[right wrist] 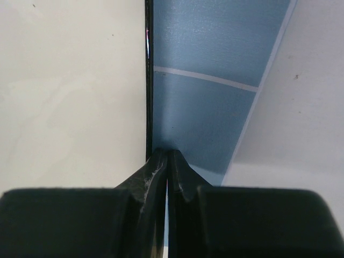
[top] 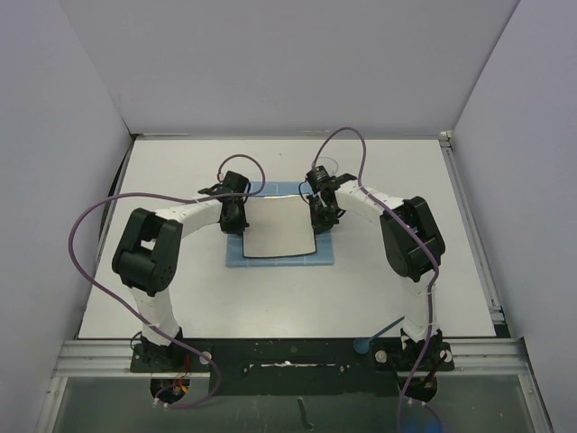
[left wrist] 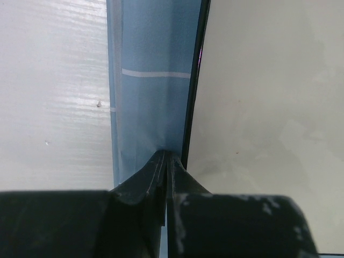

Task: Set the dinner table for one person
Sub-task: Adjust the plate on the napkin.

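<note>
Left pincer point(left wrist: 165, 156) and right pincer point(right wrist: 168, 153) both clamped shut, tips on placemat point(top: 270, 262) flanking plate point(top: 279, 230) left/right, mid-bench point(top: 171, 180).

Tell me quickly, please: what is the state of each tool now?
Left tool: closed, at the placemat; grip cannot be told.
Right tool: closed, the same.
</note>
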`<state>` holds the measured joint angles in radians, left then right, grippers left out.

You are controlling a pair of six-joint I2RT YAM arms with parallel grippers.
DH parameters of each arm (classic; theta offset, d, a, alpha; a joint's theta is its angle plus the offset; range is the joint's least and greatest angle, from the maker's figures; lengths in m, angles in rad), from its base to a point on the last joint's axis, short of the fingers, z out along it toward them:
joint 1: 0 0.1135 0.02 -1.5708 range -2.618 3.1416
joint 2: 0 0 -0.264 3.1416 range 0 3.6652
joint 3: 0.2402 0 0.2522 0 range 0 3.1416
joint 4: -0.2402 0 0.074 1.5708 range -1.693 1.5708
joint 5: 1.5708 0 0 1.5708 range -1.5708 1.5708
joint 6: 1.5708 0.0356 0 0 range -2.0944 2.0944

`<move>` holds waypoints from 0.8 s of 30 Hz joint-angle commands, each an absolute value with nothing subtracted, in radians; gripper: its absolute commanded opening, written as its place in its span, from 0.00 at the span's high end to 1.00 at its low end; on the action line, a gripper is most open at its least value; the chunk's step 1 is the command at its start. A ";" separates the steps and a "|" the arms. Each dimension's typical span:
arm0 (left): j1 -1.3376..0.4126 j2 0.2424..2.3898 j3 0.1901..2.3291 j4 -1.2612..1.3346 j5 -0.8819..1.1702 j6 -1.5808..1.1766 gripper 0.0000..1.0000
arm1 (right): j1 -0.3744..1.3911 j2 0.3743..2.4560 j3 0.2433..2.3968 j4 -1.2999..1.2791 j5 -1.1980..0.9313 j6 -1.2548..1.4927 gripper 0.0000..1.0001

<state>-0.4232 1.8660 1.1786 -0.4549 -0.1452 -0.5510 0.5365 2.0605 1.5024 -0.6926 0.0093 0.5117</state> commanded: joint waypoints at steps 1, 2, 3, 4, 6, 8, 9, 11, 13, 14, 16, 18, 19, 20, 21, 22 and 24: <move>-0.431 1.947 1.212 -0.265 -0.092 -0.565 1.00 | 0.615 2.065 1.478 -0.654 -0.159 0.562 1.00; -0.431 1.950 1.215 -0.266 -0.092 -0.565 1.00 | 0.615 2.066 1.479 -0.654 -0.160 0.562 1.00; -0.431 1.951 1.218 -0.270 -0.093 -0.564 1.00 | 0.616 2.066 1.478 -0.652 -0.160 0.562 1.00; -0.431 1.951 1.219 -0.271 -0.095 -0.563 1.00 | 0.615 2.067 1.477 -0.650 -0.161 0.561 1.00; -0.431 1.947 1.221 -0.276 -0.099 -0.563 1.00 | 0.615 2.071 1.477 -0.650 -0.161 0.560 1.00; -0.431 1.938 1.219 -0.279 -0.107 -0.561 1.00 | 0.614 2.074 1.474 -0.648 -0.160 0.561 1.00; -0.431 1.933 1.218 -0.279 -0.115 -0.559 1.00 | 0.614 2.075 1.472 -0.645 -0.160 0.560 1.00; -0.428 1.924 1.220 -0.278 -0.126 -0.551 1.00 | 0.615 2.079 1.471 -0.643 -0.161 0.560 1.00; -0.423 1.926 1.228 -0.278 -0.129 -0.540 1.00 | 0.614 2.085 1.466 -0.641 -0.162 0.560 1.00; -0.416 1.930 1.234 -0.280 -0.129 -0.534 1.00 | 0.615 2.085 1.462 -0.637 -0.163 0.561 1.00; -0.406 1.943 1.255 -0.288 -0.129 -0.526 1.00 | 0.615 2.086 1.453 -0.632 -0.165 0.561 1.00; -0.392 1.957 1.277 -0.294 -0.125 -0.521 1.00 | 0.614 2.086 1.449 -0.629 -0.166 0.561 1.00; -0.387 1.964 1.287 -0.294 -0.121 -0.517 1.00 | 0.613 2.087 1.447 -0.629 -0.165 0.561 1.00; -0.382 1.970 1.299 -0.296 -0.118 -0.514 1.00 | 0.613 2.087 1.446 -0.629 -0.164 0.561 1.00; -0.379 1.977 1.311 -0.301 -0.117 -0.512 1.00 | 0.611 2.086 1.444 -0.628 -0.164 0.562 1.00; -0.376 1.981 1.323 -0.304 -0.115 -0.509 1.00 | 0.610 2.086 1.442 -0.626 -0.165 0.561 1.00; -0.369 1.992 1.345 -0.310 -0.108 -0.503 1.00 | 0.608 2.086 1.440 -0.623 -0.166 0.561 1.00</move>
<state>-0.3809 1.9358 1.2747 -0.4385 -0.1432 -0.5110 0.5392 2.0544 1.4864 -0.6708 -0.0055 0.5243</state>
